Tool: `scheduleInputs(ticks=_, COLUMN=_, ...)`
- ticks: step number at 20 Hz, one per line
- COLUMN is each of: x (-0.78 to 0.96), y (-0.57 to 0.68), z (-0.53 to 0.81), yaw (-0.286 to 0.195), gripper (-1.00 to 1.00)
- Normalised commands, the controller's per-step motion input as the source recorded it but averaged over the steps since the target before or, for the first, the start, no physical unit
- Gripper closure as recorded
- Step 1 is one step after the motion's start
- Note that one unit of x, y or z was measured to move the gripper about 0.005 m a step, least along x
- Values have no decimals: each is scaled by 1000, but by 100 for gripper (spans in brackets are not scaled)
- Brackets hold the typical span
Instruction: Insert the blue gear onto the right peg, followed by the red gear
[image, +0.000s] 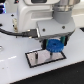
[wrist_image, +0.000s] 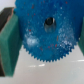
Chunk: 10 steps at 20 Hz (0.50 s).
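The blue gear (image: 54, 46) hangs just above the grey plate (image: 42, 61) with its black frame, over the end toward the exterior view's right. My gripper (image: 54, 43) is shut on the blue gear. In the wrist view the blue gear (wrist_image: 47, 35) fills most of the picture, with its dark centre hole showing and a green finger pad (wrist_image: 8, 44) pressed against its rim on either side. One thin dark pin (image: 36, 55) stands on the plate toward the exterior view's left. The right peg shows just below the gear. The red gear is out of view.
The plate lies on a white table (image: 15, 67). The arm's white body (image: 37, 17) and a black cable (image: 15, 33) fill the upper part of the exterior view. A dark area lies in front of the table, at the bottom right.
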Motion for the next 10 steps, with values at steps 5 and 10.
scheduleInputs(ticks=5, x=116, y=-19, z=-59, yaw=0, gripper=100)
scheduleInputs(ticks=10, x=58, y=4, z=-86, yaw=0, gripper=100)
